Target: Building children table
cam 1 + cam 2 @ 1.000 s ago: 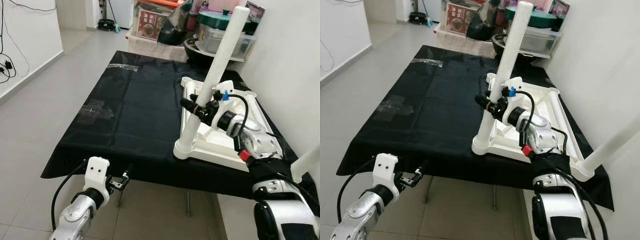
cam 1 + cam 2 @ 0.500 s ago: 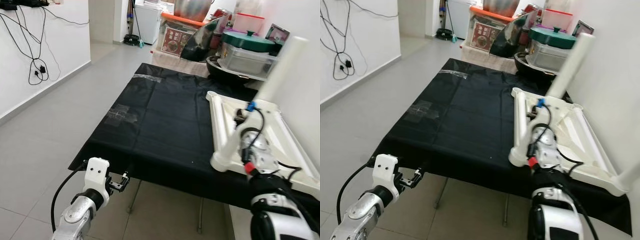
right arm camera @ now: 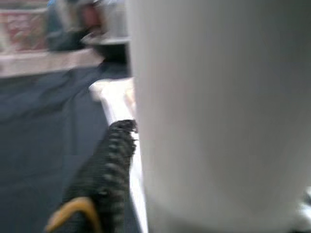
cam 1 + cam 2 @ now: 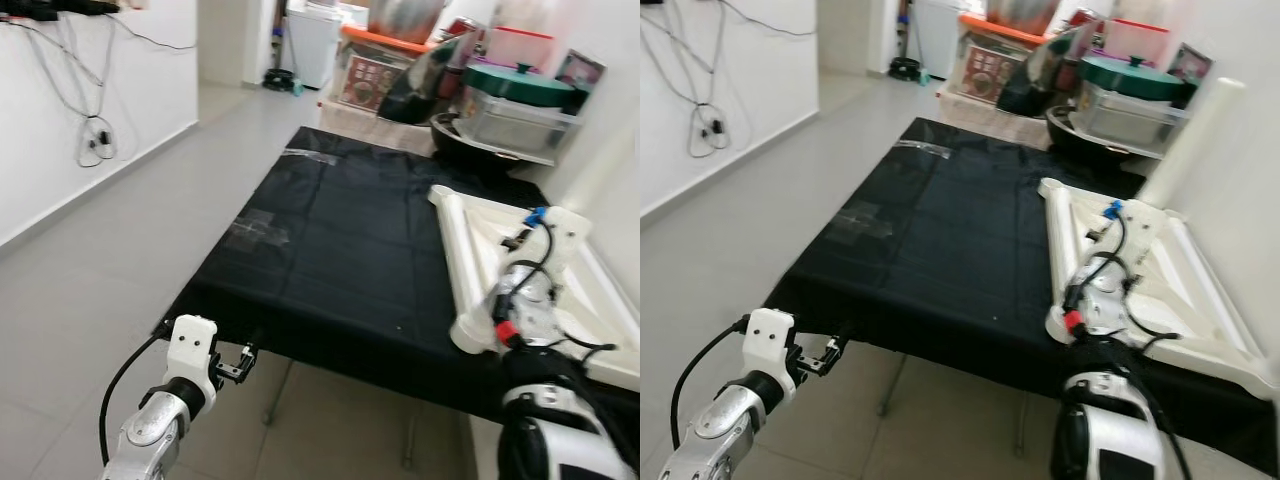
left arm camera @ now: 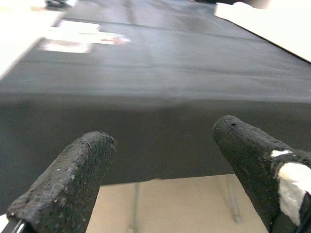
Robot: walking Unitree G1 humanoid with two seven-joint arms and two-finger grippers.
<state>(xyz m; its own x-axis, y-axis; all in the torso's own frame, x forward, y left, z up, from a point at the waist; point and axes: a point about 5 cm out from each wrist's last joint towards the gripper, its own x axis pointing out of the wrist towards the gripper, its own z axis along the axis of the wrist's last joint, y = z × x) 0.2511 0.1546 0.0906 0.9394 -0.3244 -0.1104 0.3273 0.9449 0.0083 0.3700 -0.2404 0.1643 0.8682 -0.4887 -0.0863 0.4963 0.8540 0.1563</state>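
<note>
White tabletop [image 4: 1160, 270] lay inverted at the right edge of the black-covered table [image 4: 940, 230], one leg [image 4: 1192, 140] upright at its near left corner; right gripper fingers [image 3: 104, 170] against a leg, grip indeterminate; left gripper [image 5: 165, 160] wide, idle; assembly judged incomplete.

From head height we look forward and down over the black-draped table [image 4: 330, 250], both eye views sharing it, while our left wrist view faces its near edge from just above and our right wrist view presses against a white table leg [image 3: 218, 111].
</note>
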